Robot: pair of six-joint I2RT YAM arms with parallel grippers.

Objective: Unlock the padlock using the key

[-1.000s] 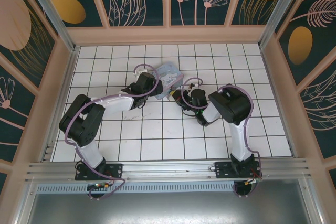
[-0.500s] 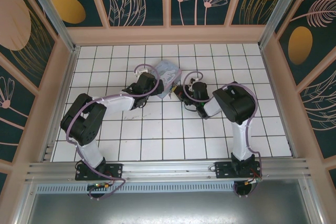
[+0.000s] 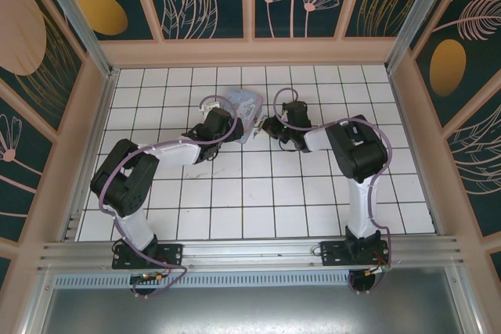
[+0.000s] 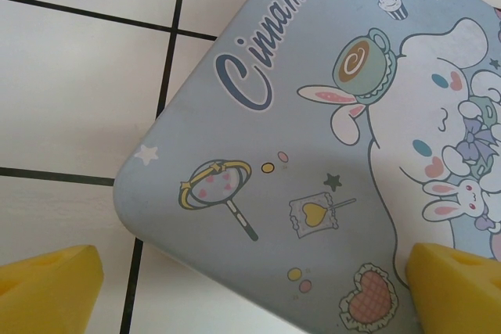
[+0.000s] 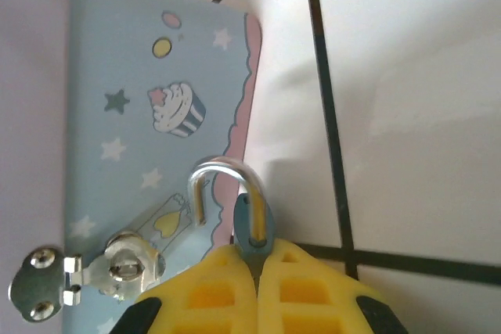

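Well, the left arm lies low over the white tiled table. Its elbow is folded back on the near left, and its long front part stretches right and far toward the pastel box. The left fingers stop at the near left edge of the box. From the left wrist, the two yellow left fingers are spread wide apart and hold nothing. One is over a white tile and the other is over the picture lid of the box. The lid has a white bunny, a cup and little stars. The box sits a bit crooked against the tile lines.

The right arm goes up from the near right, away toward the far side, then bends hard to the left. Its wrist reaches across to the right side of the box, and the right fingers are just beside it.

From the right wrist, the yellow right fingers are pressed together and pinch the small blue-grey padlock by its body. The thin silver loop curves out past the fingertips, right against the blue side of the box. A shiny metal clasp is on that side, just beside the padlock. I cannot tell if the loop goes through the clasp.
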